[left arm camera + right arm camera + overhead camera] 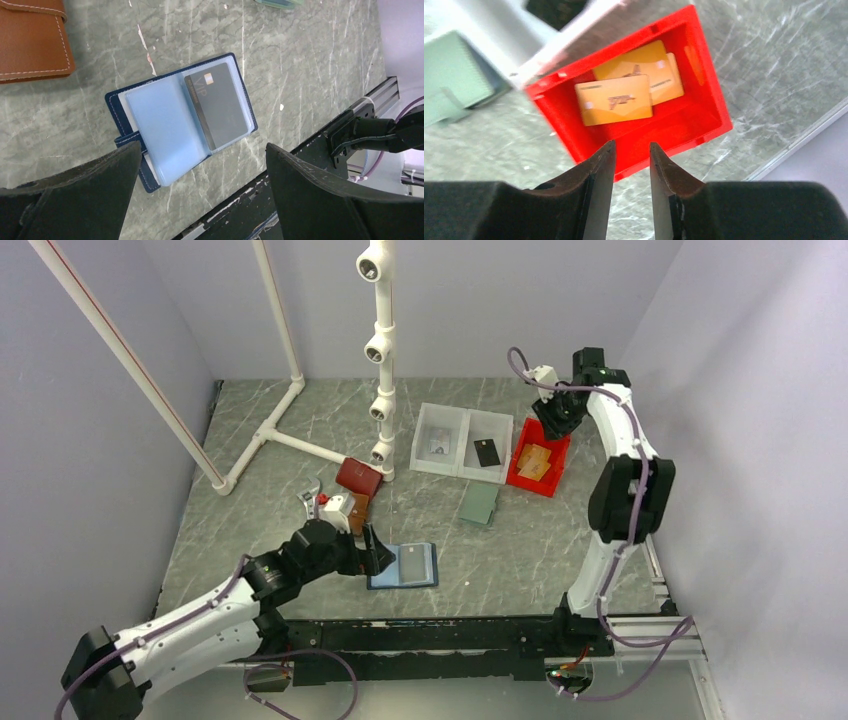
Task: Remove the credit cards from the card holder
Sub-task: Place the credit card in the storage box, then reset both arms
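Observation:
The navy card holder [405,566] lies open on the table near the front edge, its light blue inside facing up. In the left wrist view the card holder [165,125] shows a black card [217,110] in its right clear pocket. My left gripper [375,550] hovers at its left side, wide open and empty [203,146]. My right gripper [548,420] is above the red bin [518,472]. Its jaws [632,144] stand a small gap apart with nothing between them. Three orange cards [614,100] lie in the red bin [709,100].
Two white bins [462,468] hold a picture card [437,443] and a black card [487,452]. A grey-green wallet [479,503], a dark red wallet [358,477] and a brown wallet [30,40] lie nearby. A white pipe frame [380,350] stands behind. A black rail [450,635] runs along the near edge.

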Controlling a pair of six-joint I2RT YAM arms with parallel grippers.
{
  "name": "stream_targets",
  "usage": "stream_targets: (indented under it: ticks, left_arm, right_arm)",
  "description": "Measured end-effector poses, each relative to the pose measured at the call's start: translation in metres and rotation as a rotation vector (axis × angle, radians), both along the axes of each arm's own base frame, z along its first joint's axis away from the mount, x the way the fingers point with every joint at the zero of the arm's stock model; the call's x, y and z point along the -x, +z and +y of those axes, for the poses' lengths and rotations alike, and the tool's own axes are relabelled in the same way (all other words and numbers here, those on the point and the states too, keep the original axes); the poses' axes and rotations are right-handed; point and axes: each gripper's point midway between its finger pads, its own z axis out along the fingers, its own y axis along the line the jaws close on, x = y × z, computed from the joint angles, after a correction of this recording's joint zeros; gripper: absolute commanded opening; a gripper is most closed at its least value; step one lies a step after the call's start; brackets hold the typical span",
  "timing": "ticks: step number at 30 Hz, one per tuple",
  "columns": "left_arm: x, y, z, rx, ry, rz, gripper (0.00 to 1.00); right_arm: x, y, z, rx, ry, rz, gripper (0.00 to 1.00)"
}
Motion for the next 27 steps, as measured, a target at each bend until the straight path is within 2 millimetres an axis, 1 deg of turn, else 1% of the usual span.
stream_targets:
  ticks: [3,4,7,10,12,17,19,21,24,27]
  left_arm:
    - [-0.005,-0.004,-0.003,-0.010,0.000,-0.001,0.99]
    - [-0.007,-0.005,-0.004,-0.011,0.002,0.001,0.99]
    - [-0.013,-0.007,-0.008,-0.005,0.008,-0.003,0.99]
    - [-0.021,-0.006,-0.014,0.010,0.013,-0.015,0.99]
    - [-0.026,-0.009,-0.019,0.016,0.019,-0.017,0.99]
    - [-0.038,-0.025,-0.027,-0.017,0.029,0.020,0.99]
    - [-0.041,-0.029,-0.030,-0.028,0.029,0.035,0.99]
    - [-0.046,-0.027,-0.035,-0.028,0.028,0.045,0.99]
    - [-0.052,-0.019,-0.042,-0.012,0.030,0.044,0.99]
    - [-0.058,-0.012,-0.046,0.006,0.039,0.043,0.99]
  right_arm:
    - [0.018,0.027,0.017,-0.077,0.034,-0.059,0.35]
    - [0.026,0.037,0.025,-0.118,0.054,-0.081,0.35]
    - [0.043,0.051,0.046,-0.217,0.101,-0.110,0.35]
    - [0.055,0.052,0.064,-0.316,0.140,-0.101,0.35]
    - [0.059,0.049,0.072,-0.362,0.153,-0.085,0.35]
    - [0.059,0.053,0.081,-0.417,0.171,-0.085,0.35]
    - [0.060,0.054,0.083,-0.430,0.175,-0.085,0.35]
    - [0.060,0.055,0.084,-0.438,0.176,-0.085,0.35]
    - [0.059,0.055,0.086,-0.451,0.172,-0.091,0.36]
    - [0.065,0.050,0.087,-0.462,0.161,-0.086,0.39]
